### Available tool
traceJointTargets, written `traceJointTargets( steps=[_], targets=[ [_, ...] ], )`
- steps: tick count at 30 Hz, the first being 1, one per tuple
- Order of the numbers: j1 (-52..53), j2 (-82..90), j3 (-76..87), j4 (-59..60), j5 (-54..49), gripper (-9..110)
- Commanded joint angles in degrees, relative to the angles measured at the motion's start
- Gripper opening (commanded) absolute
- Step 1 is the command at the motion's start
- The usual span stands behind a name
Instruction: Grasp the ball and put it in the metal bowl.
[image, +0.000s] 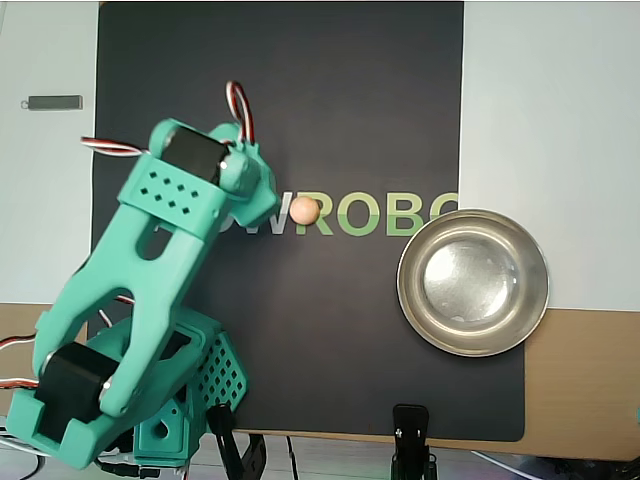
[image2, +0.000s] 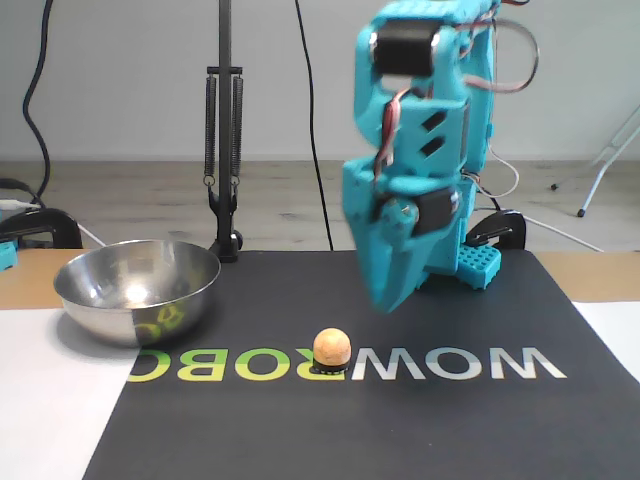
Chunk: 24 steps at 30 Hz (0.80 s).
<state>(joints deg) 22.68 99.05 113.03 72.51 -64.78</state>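
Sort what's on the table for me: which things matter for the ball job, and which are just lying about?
For the job:
ball, on the mat's lettering
metal bowl, empty
pincer, above the mat near the ball

Lying about:
black mat
small grey bar on the white surface
black clamp stand behind the bowl
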Motion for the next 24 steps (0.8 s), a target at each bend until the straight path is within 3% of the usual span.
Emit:
traceJointTargets(
  steps=[1, 24],
  targets=[
    [0.5, 3.3, 3.2, -2.9, -0.4, 0],
    [7.4, 5.1, 4.2, -4.5, -7.1, 0]
  ],
)
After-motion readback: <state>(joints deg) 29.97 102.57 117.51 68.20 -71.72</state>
